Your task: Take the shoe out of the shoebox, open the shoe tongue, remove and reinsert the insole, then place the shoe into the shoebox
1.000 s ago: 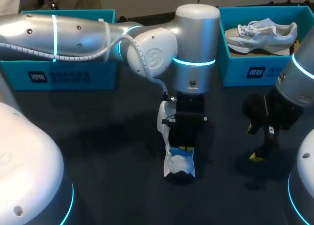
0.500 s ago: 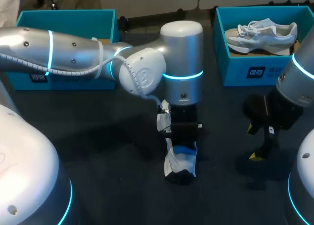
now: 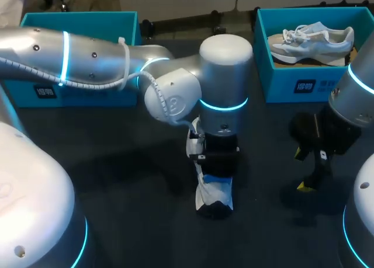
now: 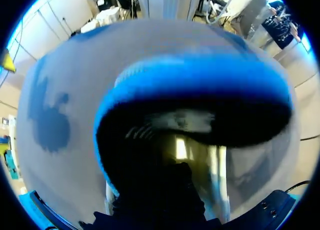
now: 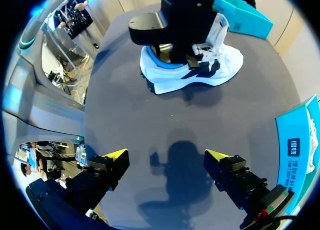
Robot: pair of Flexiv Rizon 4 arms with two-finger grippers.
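Head view: white shoe [image 3: 214,195] stands on tabletop [image 3: 128,180]; our left gripper [image 3: 218,163] sunk into shoe's opening, grip we cannot tell. Our right gripper [image 5: 166,157] spread wide, well apart from shoe.

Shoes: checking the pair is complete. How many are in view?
2. A white sneaker with blue lining stands centrally on the dark table; a pale grey laced sneaker lies in the right teal shoebox. Others may be hidden.

left arm [image 3: 225,75] moving down in white shoe [image 3: 215,197] mid-frame, right gripper [image 3: 302,170] lower right, second shoe [image 3: 310,39] in upper-right shoebox [image 3: 280,87]
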